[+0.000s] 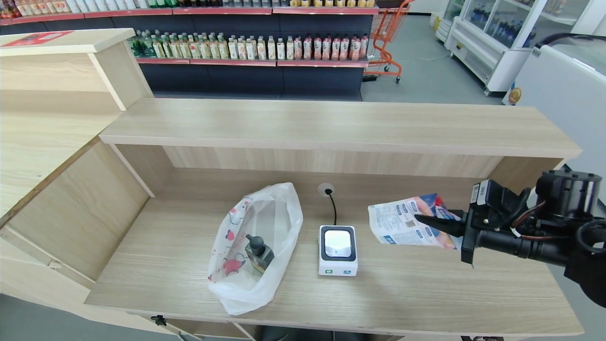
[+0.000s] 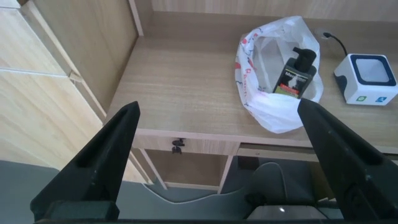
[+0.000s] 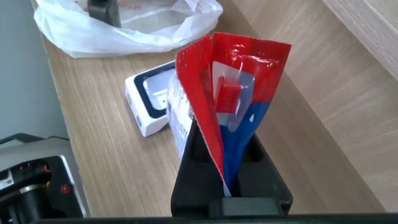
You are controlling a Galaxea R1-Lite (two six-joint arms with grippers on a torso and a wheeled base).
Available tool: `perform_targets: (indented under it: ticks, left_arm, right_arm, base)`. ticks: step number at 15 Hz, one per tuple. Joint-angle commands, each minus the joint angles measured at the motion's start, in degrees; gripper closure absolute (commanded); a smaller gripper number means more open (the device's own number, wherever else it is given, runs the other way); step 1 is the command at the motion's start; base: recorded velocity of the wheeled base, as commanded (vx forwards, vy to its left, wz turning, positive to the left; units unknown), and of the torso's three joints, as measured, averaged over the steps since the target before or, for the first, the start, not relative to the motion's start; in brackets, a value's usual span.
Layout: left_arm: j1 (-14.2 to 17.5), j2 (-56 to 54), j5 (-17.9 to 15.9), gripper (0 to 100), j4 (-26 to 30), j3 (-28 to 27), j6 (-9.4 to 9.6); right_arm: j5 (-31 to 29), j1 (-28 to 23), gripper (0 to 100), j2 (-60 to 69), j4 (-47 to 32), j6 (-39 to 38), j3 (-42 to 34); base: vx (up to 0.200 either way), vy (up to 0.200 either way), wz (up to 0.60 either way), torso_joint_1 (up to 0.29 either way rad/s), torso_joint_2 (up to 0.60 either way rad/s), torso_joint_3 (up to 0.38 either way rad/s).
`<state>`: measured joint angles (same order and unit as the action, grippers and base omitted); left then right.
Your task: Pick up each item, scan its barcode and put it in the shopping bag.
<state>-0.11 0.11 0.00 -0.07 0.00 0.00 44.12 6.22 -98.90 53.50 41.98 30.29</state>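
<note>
**Snack pouch pinched in right gripper, right of the scanner**

The snack pouch (image 1: 401, 222) is held above the counter (image 1: 426, 293), to the right of the scanner (image 1: 337, 248) and apart from it. Its white printed face is toward the head camera, and the print is too small to pick out a barcode. In the right wrist view the pouch (image 3: 233, 93) shows red and blue sides. It stands edge-on and hides part of the scanner (image 3: 149, 102) behind it.

The right gripper (image 1: 426, 221) has its fingers pinching the pouch's right end. One dark finger lies across the printed face and the other is hidden behind the pouch. The arm is cut off at the frame edge.

The scanner's window faces up, and its black cable (image 1: 333, 208) runs back to a hole in the counter top near the rear wall.

The shopping bag (image 1: 279, 218) lies left of the scanner with its mouth open. A dark pump bottle (image 1: 259, 251) is inside, its lower part blurred by the plastic film.

The left gripper (image 2: 219, 109) hangs off the counter's front-left corner with its fingers spread wide and nothing between them. From there the bag (image 2: 267, 109) and the bottle (image 2: 295, 76) are seen beyond it.
</note>
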Motion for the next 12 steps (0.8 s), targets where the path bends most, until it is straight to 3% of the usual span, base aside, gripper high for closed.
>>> perform_targets:
  ticks: [1, 8, 12]
  left_arm:
    - [0.0, 0.1, 0.0, 0, 0.0, 0.0, 0.0]
    - [0.0, 0.1, 0.0, 0, 0.0, 0.0, 0.0]
    - [0.0, 0.1, 0.0, 0, 0.0, 0.0, 0.0]
  right_arm:
    - [0.2, 1.1, 100, -0.5, 1.3, -1.7, -1.1]
    - [0.4, 7.0, 100, -8.7, 15.0, -3.8, -1.6]
    - [5.1, 5.7, 100, -19.0, 35.7, -4.5, -2.7]
  base:
    - [0.0, 0.0, 0.0, 0.0, 0.0, 0.0]
    - [0.0, 0.0, 0.0, 0.0, 0.0, 0.0]
    - [0.0, 0.0, 0.0, 0.0, 0.0, 0.0]
